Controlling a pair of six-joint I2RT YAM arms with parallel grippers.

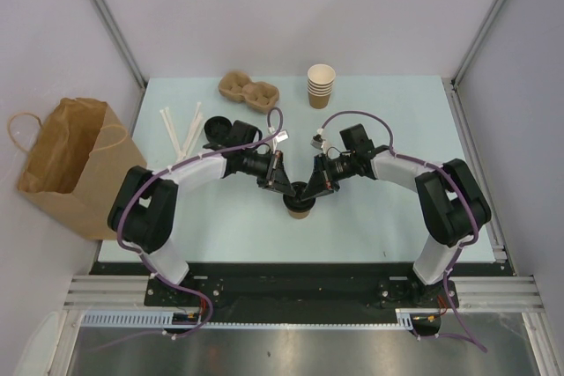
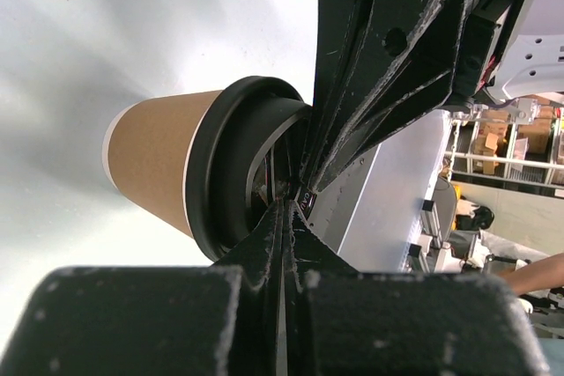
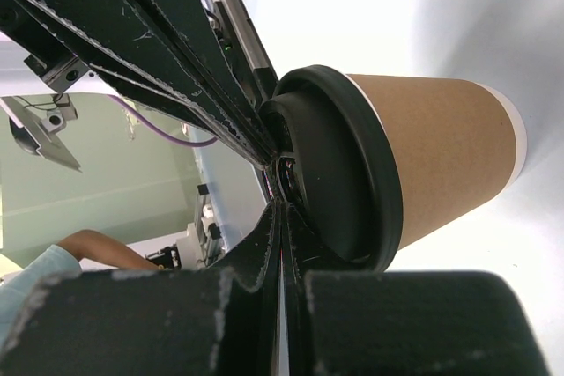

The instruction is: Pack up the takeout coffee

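No legible text, label or number anywhere.

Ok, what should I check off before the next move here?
1. Cup upright: ok.
2. Lid on cup: ok.
3. Left gripper shut, tips at lid: ok.
4. Right gripper shut, tips at lid: ok.
5. Cup gripped: not ok, neither gripper holds it.
6. Bag mouth open: ok.

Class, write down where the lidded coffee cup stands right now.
Top view: the lidded coffee cup stands centrally on the table, nearer its front edge, with the left gripper and right gripper meeting over its lid.
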